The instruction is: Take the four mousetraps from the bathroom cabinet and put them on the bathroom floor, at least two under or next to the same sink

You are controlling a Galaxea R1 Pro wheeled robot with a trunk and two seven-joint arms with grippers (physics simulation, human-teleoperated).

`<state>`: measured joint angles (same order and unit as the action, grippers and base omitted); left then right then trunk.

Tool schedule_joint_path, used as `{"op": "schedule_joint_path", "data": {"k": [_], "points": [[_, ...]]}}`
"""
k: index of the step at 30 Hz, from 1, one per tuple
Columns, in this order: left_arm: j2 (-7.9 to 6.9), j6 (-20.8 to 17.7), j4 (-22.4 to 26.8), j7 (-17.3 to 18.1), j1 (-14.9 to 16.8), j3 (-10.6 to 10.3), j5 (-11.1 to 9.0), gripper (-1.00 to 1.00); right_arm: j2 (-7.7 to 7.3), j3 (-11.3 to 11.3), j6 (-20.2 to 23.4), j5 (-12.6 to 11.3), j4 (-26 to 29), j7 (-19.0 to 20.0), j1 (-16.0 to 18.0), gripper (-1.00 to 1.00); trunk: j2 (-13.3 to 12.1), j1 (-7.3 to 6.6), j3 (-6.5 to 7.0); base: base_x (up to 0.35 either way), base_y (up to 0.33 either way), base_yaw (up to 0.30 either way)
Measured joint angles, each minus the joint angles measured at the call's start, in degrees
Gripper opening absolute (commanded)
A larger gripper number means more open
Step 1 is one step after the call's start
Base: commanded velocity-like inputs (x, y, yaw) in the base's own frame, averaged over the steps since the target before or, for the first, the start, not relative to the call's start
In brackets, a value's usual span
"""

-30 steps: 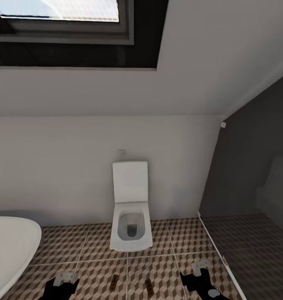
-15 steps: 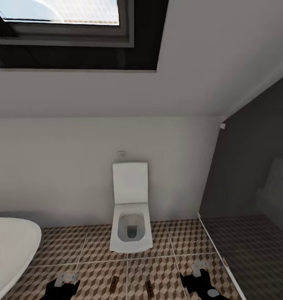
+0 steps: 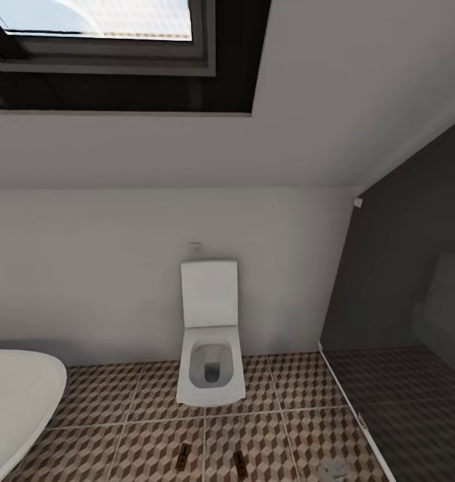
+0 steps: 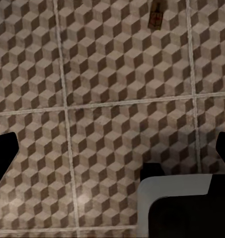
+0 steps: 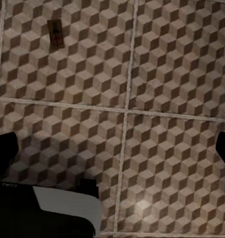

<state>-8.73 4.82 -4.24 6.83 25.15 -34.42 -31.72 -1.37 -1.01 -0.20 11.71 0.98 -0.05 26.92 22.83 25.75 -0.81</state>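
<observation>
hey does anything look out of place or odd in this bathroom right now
Two mousetraps lie flat on the patterned bathroom floor in front of the toilet, an odd spot, though they sit tidily side by side and apart. Nothing looks spilled, tipped or broken. The toilet lid is up.

A: Status of both arms versus one second ago?
B: Both have dropped below the head view's lower edge; a pale part of the right gripper (image 3: 334, 470) remains visible.
</observation>
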Motion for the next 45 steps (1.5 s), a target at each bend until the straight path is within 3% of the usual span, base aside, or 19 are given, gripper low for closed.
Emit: {"op": "schedule_joint_path", "data": {"k": [5,7,15,19,20,25,28,30,45], "points": [[-0.45,-0.4,0.0,-0.1,-2.5,0.1,0.0,1.00,-0.49,-0.1,0.6,-0.1,0.0,0.0,-2.0,1.00,0.0,0.00,0.00,0.000,0.000,0.000],[-0.84,-0.5,0.0,-0.1,-4.1,0.1,0.0,1.00,-2.50,-0.1,0.7,-2.2,0.0,0.1,-3.5,1.00,0.0,0.00,0.00,0.000,0.000,0.000],[-0.48,-0.5,0.1,-2.4,-4.7,1.0,-1.1,1.00,-3.65,0.0,0.8,-8.8,0.0,0.2,-4.1,1.00,0.0,0.00,0.01,0.000,0.000,0.000],[-0.22,-0.3,0.0,-5.0,-4.7,2.0,-3.1,1.00,-3.65,0.0,0.8,-9.3,0.1,0.3,-4.1,1.00,0.0,0.00,0.01,0.000,0.000,0.000],[-0.15,-0.3,0.0,-6.3,-4.7,2.2,-4.9,1.00,-3.62,0.0,0.8,-9.4,0.1,0.3,-4.1,1.00,0.0,0.00,0.01,0.000,0.000,0.000],[-0.08,-0.3,0.0,-7.2,-4.7,2.4,-6.7,1.00,-3.48,0.1,0.8,-9.5,0.1,0.2,-4.1,1.00,0.0,0.00,0.01,0.000,0.000,0.000],[0.08,-0.3,0.0,-7.3,-4.7,2.4,-6.8,1.00,-3.43,0.1,0.7,-9.5,0.1,0.1,-4.1,1.00,0.0,0.00,0.01,0.000,0.000,0.000],[1.01,-0.5,0.0,-7.2,-4.7,2.4,-6.8,1.00,-3.36,0.1,0.7,-9.5,0.1,0.1,-4.1,1.00,0.0,0.00,0.01,0.000,0.000,0.000],[1.56,-0.3,0.0,-7.0,-4.7,2.3,-6.7,1.00,-3.03,0.1,0.4,-9.5,0.2,0.2,-4.1,1.00,0.0,0.00,0.01,0.000,0.000,0.000]]}}
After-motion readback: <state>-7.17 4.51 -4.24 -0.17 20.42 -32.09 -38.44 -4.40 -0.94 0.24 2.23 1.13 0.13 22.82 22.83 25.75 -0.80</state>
